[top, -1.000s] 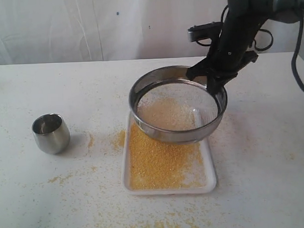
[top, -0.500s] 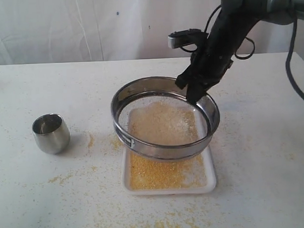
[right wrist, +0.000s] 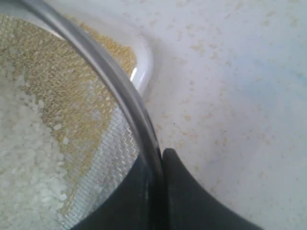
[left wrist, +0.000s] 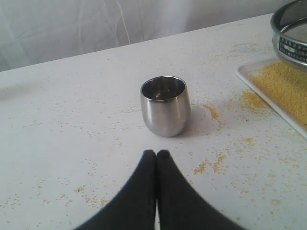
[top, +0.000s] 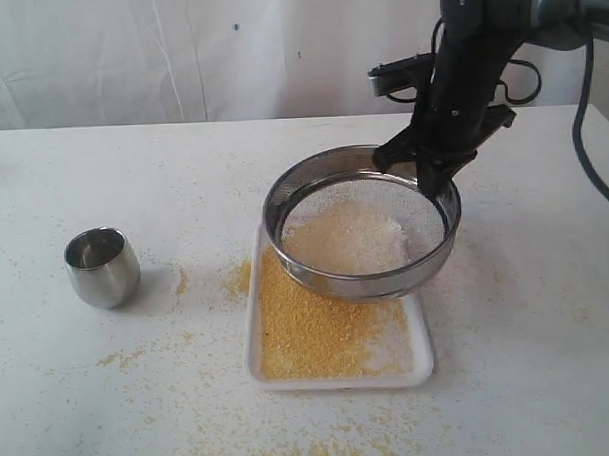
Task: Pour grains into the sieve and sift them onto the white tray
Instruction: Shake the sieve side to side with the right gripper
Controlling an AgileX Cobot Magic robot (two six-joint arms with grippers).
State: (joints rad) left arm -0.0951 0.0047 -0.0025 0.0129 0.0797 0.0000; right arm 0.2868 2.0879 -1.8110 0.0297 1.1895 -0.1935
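Soft, even, bright light; slightly grainy pictures.

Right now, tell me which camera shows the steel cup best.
The left wrist view: the cup stands whole and close, its open mouth visible. The exterior view shows the cup whole but small. The right wrist view misses it.

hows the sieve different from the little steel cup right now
The sieve is wide and shallow with a mesh bottom; the cup is small, rounded and solid-walled. The sieve is held over the white tray by the right gripper; the cup stands free on the table. The sieve carries pale grains; the cup looks empty. Both are round, shiny steel.
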